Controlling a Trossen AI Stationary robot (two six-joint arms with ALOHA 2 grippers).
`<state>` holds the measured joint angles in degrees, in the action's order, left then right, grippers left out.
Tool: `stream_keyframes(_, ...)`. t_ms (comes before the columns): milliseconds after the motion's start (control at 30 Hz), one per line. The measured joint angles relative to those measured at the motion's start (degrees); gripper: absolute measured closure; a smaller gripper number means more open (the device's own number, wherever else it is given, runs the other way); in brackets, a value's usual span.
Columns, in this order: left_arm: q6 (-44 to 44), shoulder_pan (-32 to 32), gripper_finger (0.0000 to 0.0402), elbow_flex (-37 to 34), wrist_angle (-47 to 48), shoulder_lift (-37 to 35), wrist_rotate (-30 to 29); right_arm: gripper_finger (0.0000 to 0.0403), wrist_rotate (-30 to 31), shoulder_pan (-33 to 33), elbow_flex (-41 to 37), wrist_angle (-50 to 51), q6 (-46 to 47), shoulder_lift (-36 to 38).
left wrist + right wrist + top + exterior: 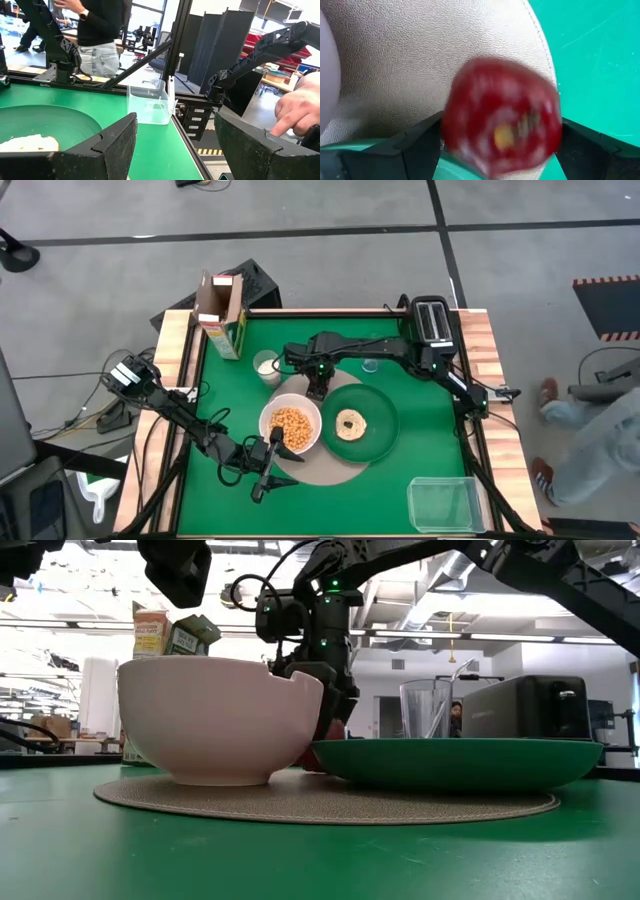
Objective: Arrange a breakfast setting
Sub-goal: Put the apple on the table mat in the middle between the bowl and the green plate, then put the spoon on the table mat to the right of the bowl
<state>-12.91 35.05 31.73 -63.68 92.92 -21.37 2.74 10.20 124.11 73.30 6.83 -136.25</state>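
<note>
Your green table (420, 450) carries the round tan mat (325, 465) near its centre, with the dark-green plate (378, 420) lying on the mat's right part and the white bowl (290, 427), filled with round orange cereal, on its left part; bowl and plate sit just beside each other. The yellow-green cereal box (222, 315) stands upright with its flaps open at the far left corner, and the black toaster (432, 320) stands at the far right corner. The clear plastic tub (444, 503) rests at the near right corner, well apart from the setting. You will find the small bagel (350, 423) lying flat in the middle of the plate. Your right gripper (318, 387) is over the far edge of the mat, between bowl and plate, its jaws parted around the small red fruit (502, 117) and standing to either side of it. Your left gripper (270, 462) is raised at the mat's near left edge beside the bowl, its jaws standing wide apart and holding nothing.
</note>
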Motion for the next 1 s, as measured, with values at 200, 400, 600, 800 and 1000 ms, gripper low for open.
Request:
stream_keyframes(200,0.0,0.0,0.0150,0.0,0.0,0.0,0.0,0.0042,0.0,0.0,-0.1,1.1,0.0,1.4)
stream_keyframes(400,-0.1,0.0,0.0150,0.0,0.0,0.0,0.0,0.0042,0.2,-0.2,0.0,1.3,0.6,5.6)
stream_keyframes(600,-0.1,0.0,0.0150,0.0,0.0,0.0,0.0,0.0042,0.3,-0.5,0.0,2.6,1.3,10.9)
stream_keyframes(800,0.0,0.0,0.0150,0.0,0.0,0.0,0.0,0.0042,1.8,-2.2,0.0,4.5,1.8,16.1)
stream_keyframes(1000,-0.1,0.0,0.0150,0.0,0.0,0.0,0.0,0.0042,2.3,-5.0,0.0,5.4,2.2,21.0)
